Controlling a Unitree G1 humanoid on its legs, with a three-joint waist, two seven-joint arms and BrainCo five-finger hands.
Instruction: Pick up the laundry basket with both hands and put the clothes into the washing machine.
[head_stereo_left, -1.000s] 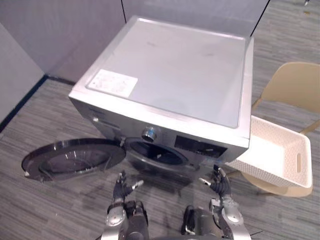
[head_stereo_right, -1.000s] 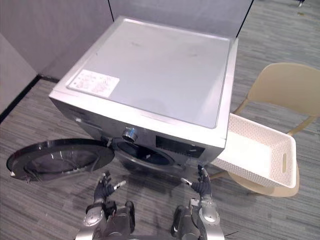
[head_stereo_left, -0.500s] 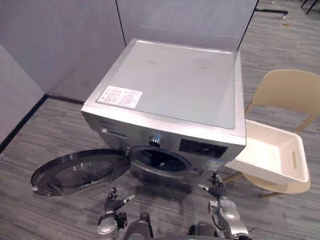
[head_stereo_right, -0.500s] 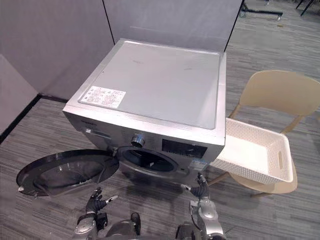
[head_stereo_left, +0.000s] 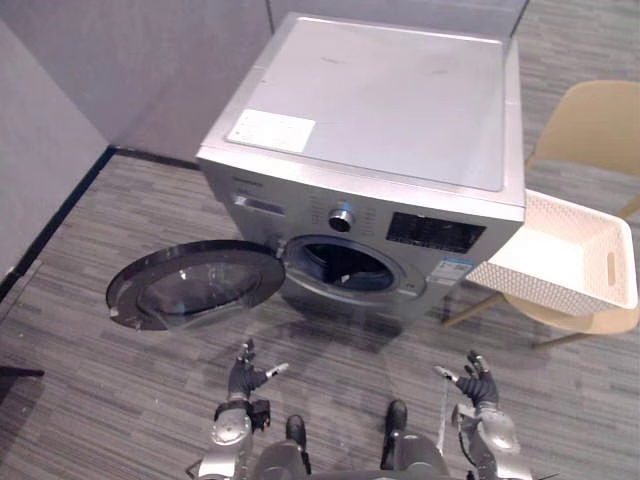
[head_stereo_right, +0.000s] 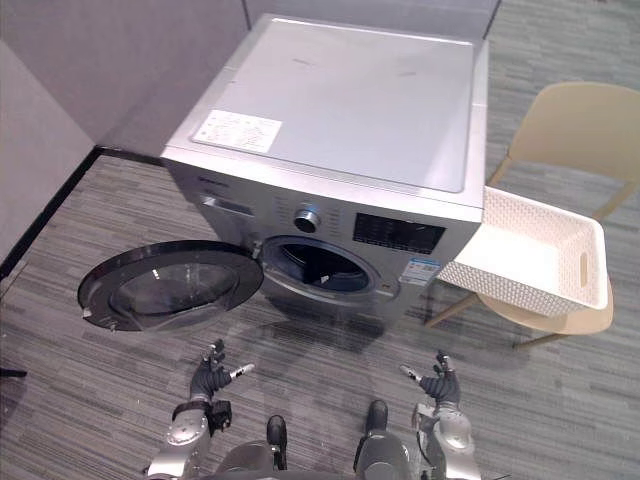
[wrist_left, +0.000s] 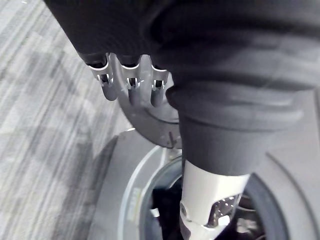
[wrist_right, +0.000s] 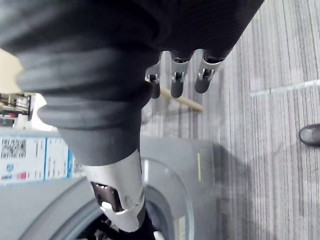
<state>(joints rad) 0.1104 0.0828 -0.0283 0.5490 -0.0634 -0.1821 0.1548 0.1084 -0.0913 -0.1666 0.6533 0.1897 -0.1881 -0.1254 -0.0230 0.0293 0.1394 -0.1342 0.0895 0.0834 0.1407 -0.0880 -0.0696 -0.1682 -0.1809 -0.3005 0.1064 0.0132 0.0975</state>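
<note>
We see the left hand (head_stereo_left: 243, 378) and right hand (head_stereo_left: 477, 388) at lower frame, fingers relaxed and empty. The laundry basket (head_stereo_left: 520, 285) sits on the chair (head_stereo_left: 590, 125) at the right edge, beside the open washing machine (head_stereo_left: 400, 100). We judge pickup not begun; the next move calls for facing the basket.

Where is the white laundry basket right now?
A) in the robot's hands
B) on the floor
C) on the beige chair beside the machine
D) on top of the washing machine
C: the white basket rests on the beige chair beside the washing machine.
</note>
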